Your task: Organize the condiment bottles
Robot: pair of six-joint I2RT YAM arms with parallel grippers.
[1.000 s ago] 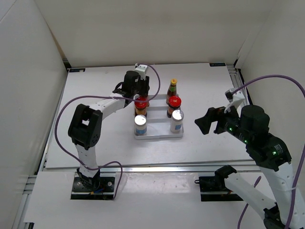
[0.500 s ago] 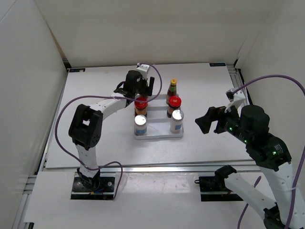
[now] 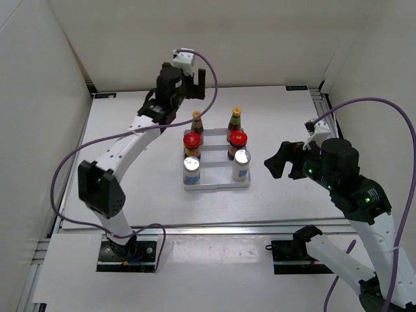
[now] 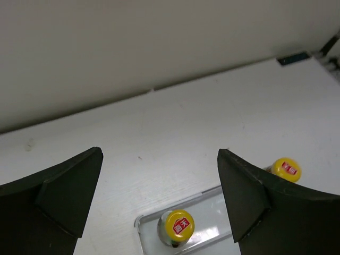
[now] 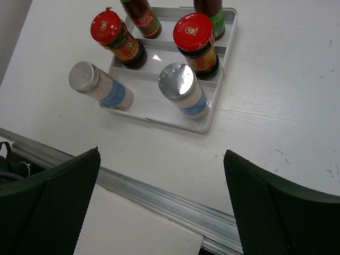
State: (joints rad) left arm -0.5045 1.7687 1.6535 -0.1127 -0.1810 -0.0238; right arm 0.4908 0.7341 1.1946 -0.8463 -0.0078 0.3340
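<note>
Left gripper (image 4: pixel 159 154) lifted — spread, empty | right gripper (image 5: pixel 162 154) likewise | condiment bottles (image 5: pixel 193 32) on tray (image 5: pixel 154 106)

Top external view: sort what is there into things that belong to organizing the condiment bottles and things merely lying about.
For the job:
left sauce bottle
right sauce bottle
left red-lidded jar
right red-lidded jar
left shaker
right shaker
white ridged tray

Just there:
table

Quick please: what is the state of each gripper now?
Left gripper: open, holding nothing.
Right gripper: open, holding nothing.
</note>
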